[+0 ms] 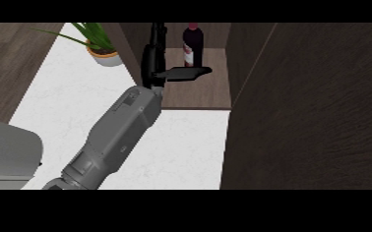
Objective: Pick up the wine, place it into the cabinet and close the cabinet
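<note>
The desk (181, 147) has a white, marble-like top with faint grey veining and a smooth, slightly matt look. The cabinet (305, 108) is dark brown wood with a visible grain, matt; its inner shelf floor (196, 93) is a somewhat lighter brown wood. The wine (192, 42) is a dark, glossy glass bottle with a red cap and a pale paper-like label. The left hand (170, 72) is black and matt, like plastic; its forearm (120, 132) is smooth grey with a dull sheen. The plant pot (108, 58) looks smooth and white, with an orange rim.
</note>
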Robot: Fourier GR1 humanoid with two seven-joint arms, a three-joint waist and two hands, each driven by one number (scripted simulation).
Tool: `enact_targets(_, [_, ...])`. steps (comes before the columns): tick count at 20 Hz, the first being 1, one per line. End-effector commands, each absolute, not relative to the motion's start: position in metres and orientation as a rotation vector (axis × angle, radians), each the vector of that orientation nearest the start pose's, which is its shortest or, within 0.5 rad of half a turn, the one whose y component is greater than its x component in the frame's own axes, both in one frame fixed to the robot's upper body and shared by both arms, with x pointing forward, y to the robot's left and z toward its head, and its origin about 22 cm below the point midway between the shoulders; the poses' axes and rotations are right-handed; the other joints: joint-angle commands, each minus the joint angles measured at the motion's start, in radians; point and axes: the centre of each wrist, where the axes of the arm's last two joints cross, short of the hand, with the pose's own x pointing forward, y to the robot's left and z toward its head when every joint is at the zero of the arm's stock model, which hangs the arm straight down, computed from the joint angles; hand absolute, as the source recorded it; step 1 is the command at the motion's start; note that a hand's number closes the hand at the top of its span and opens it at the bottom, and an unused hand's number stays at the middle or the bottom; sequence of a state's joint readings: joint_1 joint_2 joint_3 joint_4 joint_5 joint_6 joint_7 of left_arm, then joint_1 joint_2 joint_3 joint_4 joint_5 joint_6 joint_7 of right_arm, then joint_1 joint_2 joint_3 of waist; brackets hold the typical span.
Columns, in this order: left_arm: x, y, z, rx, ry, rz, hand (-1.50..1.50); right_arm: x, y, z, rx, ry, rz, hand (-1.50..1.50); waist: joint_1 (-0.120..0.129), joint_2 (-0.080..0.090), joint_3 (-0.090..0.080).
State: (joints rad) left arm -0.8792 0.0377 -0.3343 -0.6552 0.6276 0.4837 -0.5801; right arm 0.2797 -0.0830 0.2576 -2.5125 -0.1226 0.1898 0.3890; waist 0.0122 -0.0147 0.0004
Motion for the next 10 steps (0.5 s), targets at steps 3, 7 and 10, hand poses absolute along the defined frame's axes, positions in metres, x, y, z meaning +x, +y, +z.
enact_targets(3, [0.362, 0.079, 0.031, -0.127, -1.87, 0.145, -1.5, 0.078, -0.218, 0.196, 0.363, -1.92, 0.303, -1.5, -0.003, -0.001, 0.0])
enact_targets(7, [0.326, 0.086, 0.019, -0.183, -1.871, 0.164, -1.5, 0.074, -0.218, 0.192, 0.372, -1.915, 0.274, -1.5, -0.004, -0.003, 0.0])
enact_targets(10, [0.304, 0.085, 0.031, -0.182, -1.869, 0.167, -1.5, 0.077, -0.217, 0.195, 0.36, -1.924, 0.288, -1.5, -0.001, 0.0, 0.0])
